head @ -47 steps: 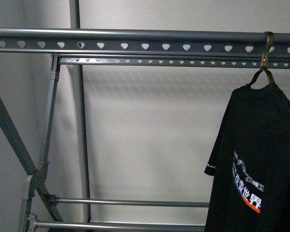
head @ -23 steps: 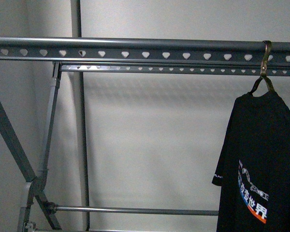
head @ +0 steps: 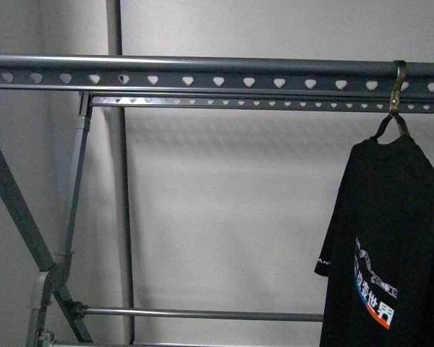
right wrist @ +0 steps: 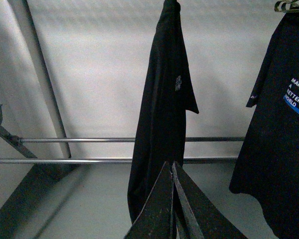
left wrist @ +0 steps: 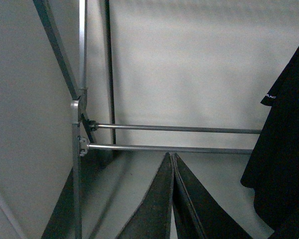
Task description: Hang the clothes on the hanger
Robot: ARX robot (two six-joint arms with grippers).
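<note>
The black T-shirt (head: 390, 253) with white print and a blue-orange stripe hangs from a hanger on the grey rack's top rail (head: 202, 72), at the right end. It also shows in the left wrist view (left wrist: 284, 164) and in the right wrist view (right wrist: 281, 139), where "MAKE A BETTER WORLD" is readable. My left gripper (left wrist: 172, 155) is shut and empty, pointing at the rack's low rods, apart from the shirt. My right gripper (right wrist: 171, 163) is shut and empty, just in front of a hanging dark garment. Neither gripper shows in the front view.
A second black garment (right wrist: 164, 99) hangs edge-on in the right wrist view. Two low horizontal rods (left wrist: 179, 129) join the slanted legs (head: 18, 202). A second punched rail (head: 260, 102) runs behind the top one. A white wall stands behind the rack.
The front view has shifted, so the rail and shirt sit a little lower in the picture than earlier. The shirt's lower part has swung slightly; it still hangs on the rail.
</note>
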